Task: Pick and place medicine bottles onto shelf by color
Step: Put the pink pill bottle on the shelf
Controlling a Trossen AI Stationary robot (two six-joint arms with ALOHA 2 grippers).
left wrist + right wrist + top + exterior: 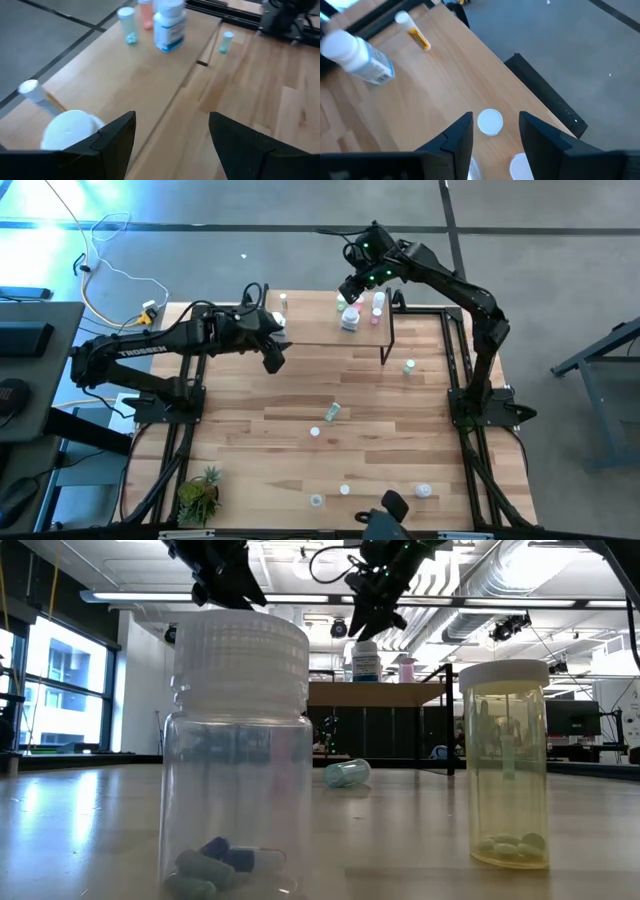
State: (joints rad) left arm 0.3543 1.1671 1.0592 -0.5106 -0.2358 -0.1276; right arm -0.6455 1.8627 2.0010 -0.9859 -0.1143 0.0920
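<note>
The shelf stands at the table's far middle. At its right end stand a white bottle with a blue label, a pink vial and a green-tinted vial. My right gripper hangs open above them, a white cap showing below its gap. At the shelf's left end stand a white-capped bottle and a yellow-labelled vial. My left gripper hovers open over the shelf's near left part and holds nothing.
Loose bottles are scattered on the tabletop: a green-capped vial right of the shelf, one lying on its side, and several near the front edge. A potted plant stands at the near left.
</note>
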